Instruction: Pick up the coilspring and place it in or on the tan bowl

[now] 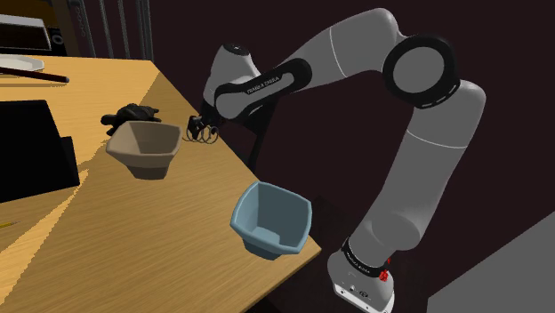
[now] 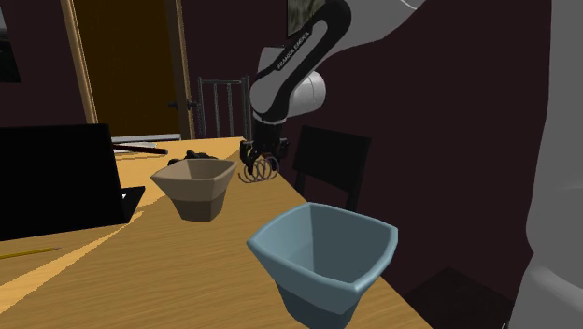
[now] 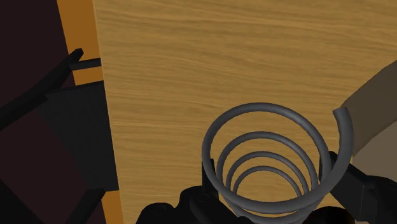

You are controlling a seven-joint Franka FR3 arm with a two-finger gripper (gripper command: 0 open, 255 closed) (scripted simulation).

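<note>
Coilspring (image 1: 205,133) clamped in your gripper (image 1: 199,123), fingers closed on its coils, its axis running straight down along the gripper, just above the desk (image 1: 169,240) near its edge. Tan bowl (image 1: 142,149) lies just beside it, toward the shoulder view's left: carry it that way.

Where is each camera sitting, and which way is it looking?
Shoulder view: beside the robot's base, looking down over the wooden table; the whole white arm shows.
Second exterior view: low by the blue bowl, facing the tan bowl along the table; the arm's end and tool show.
Wrist view: on the hand, looking down at the table edge; black fingers clasp the coilspring.
Shared: both outer views show both bowls and the coilspring.
</note>
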